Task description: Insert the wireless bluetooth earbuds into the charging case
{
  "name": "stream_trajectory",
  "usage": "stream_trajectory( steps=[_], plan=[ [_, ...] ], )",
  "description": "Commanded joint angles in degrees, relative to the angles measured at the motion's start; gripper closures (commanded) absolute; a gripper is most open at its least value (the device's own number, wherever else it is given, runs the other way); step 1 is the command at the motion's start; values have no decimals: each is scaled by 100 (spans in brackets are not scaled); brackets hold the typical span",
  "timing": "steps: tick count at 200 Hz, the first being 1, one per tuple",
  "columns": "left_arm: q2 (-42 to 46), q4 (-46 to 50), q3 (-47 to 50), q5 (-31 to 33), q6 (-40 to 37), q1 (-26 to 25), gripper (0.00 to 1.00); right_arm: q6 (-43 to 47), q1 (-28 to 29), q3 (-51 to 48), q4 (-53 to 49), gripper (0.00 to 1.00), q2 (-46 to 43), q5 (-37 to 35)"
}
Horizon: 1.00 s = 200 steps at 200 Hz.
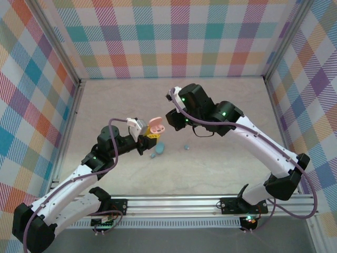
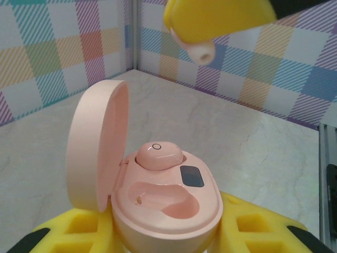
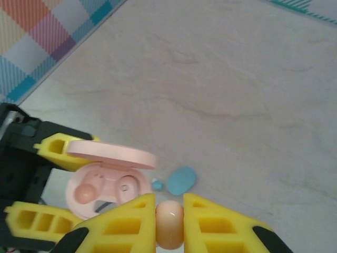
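While the left gripper point(image 1: 150, 136) clamps the open pink case point(image 2: 158, 195) between its jaws, the right gripper point(image 1: 171, 122) pinches a pink earbud point(image 3: 169, 224) just above it.
A second pink earbud point(image 2: 159, 155) sits in the case's far socket, with the lid upright at the left. On the table point(image 1: 221, 105) below lie the blue case point(image 3: 181, 180), a blue earbud point(image 3: 157, 185) just beside it and another blue earbud point(image 1: 186, 146) nearby.

There are two pink earbuds point(image 2: 159, 155), two blue earbuds point(image 1: 185, 146), one open pink case point(image 2: 97, 153) and one blue case point(image 3: 181, 179).
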State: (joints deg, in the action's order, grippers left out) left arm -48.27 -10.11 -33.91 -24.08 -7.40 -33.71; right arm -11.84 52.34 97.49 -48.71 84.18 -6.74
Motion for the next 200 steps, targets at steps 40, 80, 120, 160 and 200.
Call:
stream_trajectory(
  steps=[40, 80, 120, 160, 200],
  plan=[
    [-33, -610, -81, 320, -165, -153, 78, -372, 454, 266, 239, 84, 391, 176],
    [-60, -650, -72, 289, -183, -179, 78, -446, 500, 400, 203, 84, 614, 226],
    [-24, -624, -63, 312, -217, -179, 78, -390, 550, 481, 160, 84, 731, 159],
    [-33, -609, -72, 297, -225, -179, 78, -381, 578, 523, 151, 84, 814, 146],
    [-41, -607, -81, 333, -245, -179, 78, -381, 670, 587, 61, 81, 873, 160]
  ],
)
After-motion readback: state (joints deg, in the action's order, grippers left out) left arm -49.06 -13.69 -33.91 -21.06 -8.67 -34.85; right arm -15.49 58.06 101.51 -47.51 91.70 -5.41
